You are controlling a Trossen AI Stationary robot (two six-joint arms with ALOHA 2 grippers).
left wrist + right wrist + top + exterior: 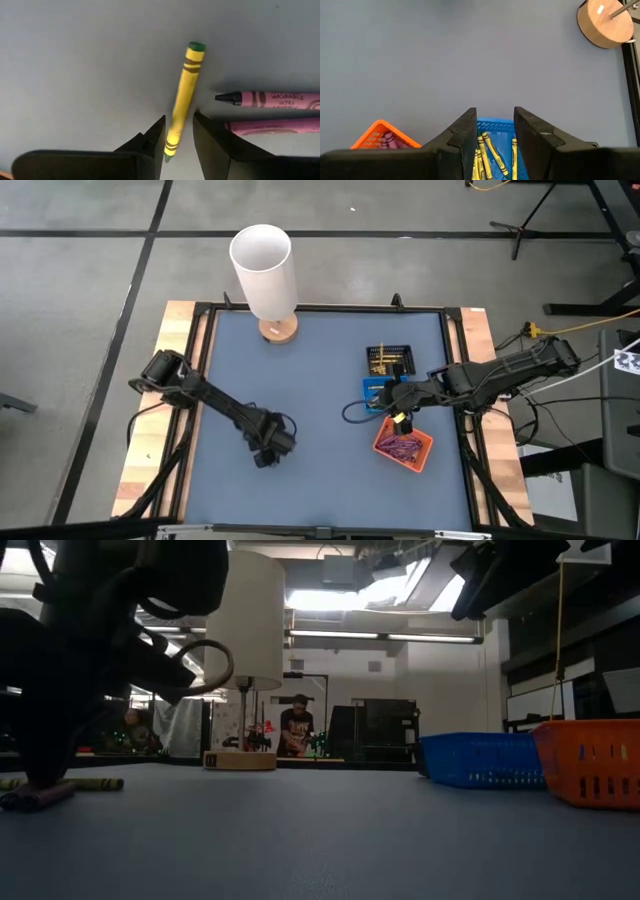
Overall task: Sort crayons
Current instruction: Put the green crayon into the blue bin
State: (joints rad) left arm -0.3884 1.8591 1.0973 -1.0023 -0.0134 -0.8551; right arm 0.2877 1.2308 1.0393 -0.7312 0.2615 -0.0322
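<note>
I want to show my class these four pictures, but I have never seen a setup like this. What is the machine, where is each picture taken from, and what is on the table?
It is a robot with two dark jointed arms at a blue-grey table. One picture looks straight down, one looks level across the tabletop, and two come from cameras on the wrists.

The left hand stands open over a yellow paper-wrapped crayon, its end between the fingers, not gripped. Two pink-purple crayons lie beside it.

The right hand is open and empty above a small blue plastic tray of yellow crayons. Nearby sit an orange tray of purple crayons and a black tray. A white-shaded lamp on a wooden base stands at the table's far edge.
</note>
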